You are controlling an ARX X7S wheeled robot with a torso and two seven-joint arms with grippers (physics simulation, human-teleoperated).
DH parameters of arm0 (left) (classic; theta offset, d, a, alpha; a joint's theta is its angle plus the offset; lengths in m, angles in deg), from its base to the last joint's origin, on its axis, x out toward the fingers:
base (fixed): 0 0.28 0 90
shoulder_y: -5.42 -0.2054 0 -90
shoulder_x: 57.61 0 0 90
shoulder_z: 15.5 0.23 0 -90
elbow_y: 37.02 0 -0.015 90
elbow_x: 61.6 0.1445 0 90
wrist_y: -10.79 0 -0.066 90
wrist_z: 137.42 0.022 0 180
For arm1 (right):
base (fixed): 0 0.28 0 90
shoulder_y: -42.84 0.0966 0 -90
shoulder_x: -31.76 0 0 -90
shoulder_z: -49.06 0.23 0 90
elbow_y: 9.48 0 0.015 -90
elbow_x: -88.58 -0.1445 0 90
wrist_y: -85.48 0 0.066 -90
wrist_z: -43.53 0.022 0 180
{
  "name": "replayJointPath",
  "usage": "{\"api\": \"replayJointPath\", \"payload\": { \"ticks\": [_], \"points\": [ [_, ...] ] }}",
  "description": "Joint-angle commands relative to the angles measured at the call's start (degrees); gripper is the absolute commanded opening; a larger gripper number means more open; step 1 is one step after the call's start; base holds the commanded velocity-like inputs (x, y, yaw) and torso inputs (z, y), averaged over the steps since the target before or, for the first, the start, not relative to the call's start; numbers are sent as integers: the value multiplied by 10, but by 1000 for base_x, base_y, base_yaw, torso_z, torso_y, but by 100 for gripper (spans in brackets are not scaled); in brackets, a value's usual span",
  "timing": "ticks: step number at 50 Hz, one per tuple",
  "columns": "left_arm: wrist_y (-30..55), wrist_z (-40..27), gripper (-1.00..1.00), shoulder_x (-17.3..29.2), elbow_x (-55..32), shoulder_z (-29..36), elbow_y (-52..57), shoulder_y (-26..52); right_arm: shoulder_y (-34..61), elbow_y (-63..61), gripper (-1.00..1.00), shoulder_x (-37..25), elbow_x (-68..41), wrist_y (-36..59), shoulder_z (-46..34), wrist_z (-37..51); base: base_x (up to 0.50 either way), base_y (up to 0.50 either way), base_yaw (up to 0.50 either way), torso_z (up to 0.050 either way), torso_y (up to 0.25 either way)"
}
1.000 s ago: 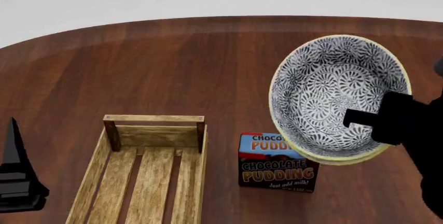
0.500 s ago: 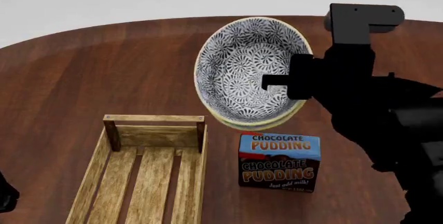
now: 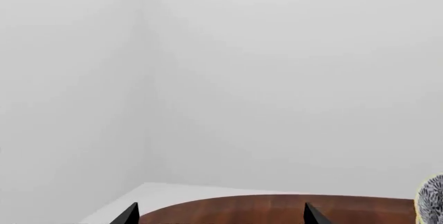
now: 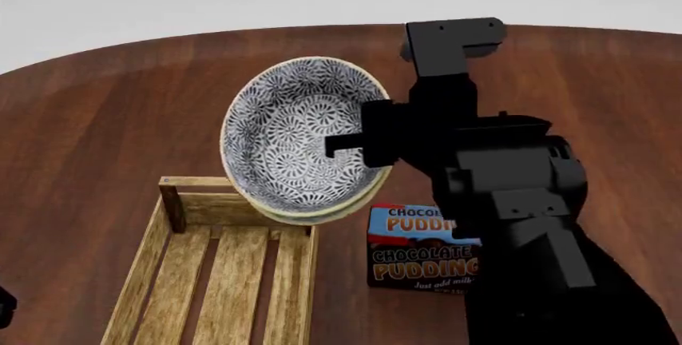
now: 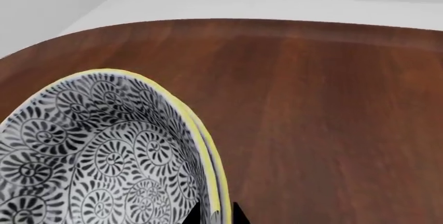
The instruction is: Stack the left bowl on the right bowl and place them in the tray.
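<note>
Stacked bowls now carried over tray's far end

Right black gripper (image 4: 357, 144) clamps the nested black-white patterned bowls (image 4: 299, 141) by the rim, moved leftward from right of frame; light slatted wooden tray (image 4: 229, 269) lower left. Lowering seems next. Left gripper (image 3: 218, 214) empty, prongs apart.

Bright, even, sharp, nearly shadowless renders

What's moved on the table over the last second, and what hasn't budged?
The right gripper, clamped on the rim of the two stacked black-and-white patterned bowls, has carried them from the table's right side leftward; they now overlap the far end of the light-wood slatted tray. The left gripper has dropped out of the head view. The tray and the chocolate pudding box stayed put.
</note>
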Motion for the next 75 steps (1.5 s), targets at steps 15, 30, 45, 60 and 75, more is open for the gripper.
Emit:
{"api": "replayJointPath", "payload": {
  "ticks": [15,30,45,60,75],
  "points": [
    [3,-5,100,7,-7,-12,5,-3,-12,14,-100,46,-256,-42,-247,-32,0,0,0,1,1],
    [-4,-4,100,9,-7,-16,-1,-9,-13,-19,-100,46,-456,-77,-454,-25,0,0,0,0,1],
    [-4,-7,100,13,-10,-22,0,-14,-24,-48,-100,46,-482,-70,-466,-29,0,0,0,0,1],
    [-10,-6,100,14,-12,-27,-7,-19,-33,-69,-100,46,-513,-59,-473,-43,0,0,0,0,1],
    [-10,-7,100,16,-14,-29,-8,-20,-59,-74,-100,46,-503,-49,-471,-37,0,0,0,1,1]
  ]
}}
